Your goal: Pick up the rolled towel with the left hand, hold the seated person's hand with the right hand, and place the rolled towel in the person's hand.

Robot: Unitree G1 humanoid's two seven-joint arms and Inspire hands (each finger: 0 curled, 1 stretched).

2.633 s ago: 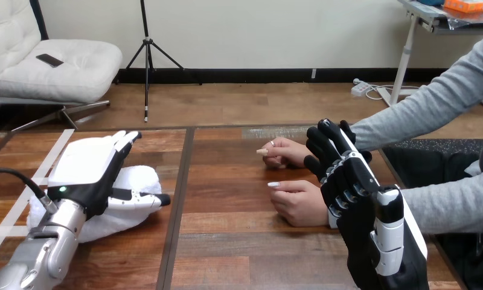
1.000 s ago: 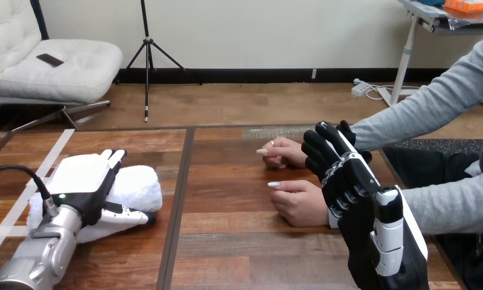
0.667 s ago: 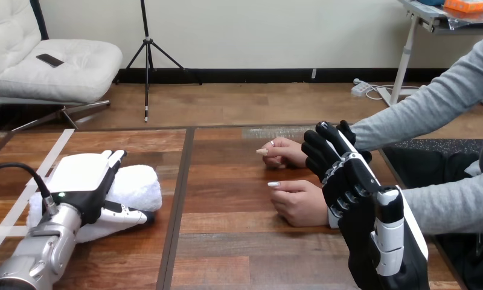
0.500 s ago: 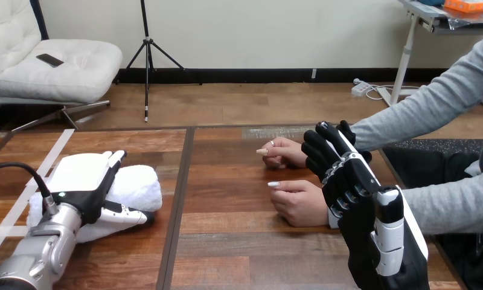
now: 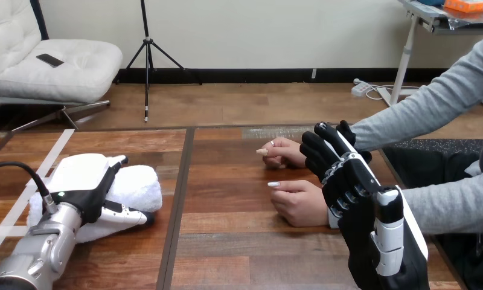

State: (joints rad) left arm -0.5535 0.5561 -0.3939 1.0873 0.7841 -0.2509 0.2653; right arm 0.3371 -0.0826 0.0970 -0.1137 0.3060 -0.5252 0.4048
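Fingers (image 5: 119, 161) of left hand (image 5: 82, 178) round towel (image 5: 139, 184)

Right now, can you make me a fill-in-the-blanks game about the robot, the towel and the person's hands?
1. The left hand curls over the rolled towel, whose colour is ____.
2. The towel lies on the wooden table, at the view's ____ side.
3. The right hand stands upright beside the person's near hand and the person's far hand, so the person has ____ hands on the table.
Missing words: white; left; two.
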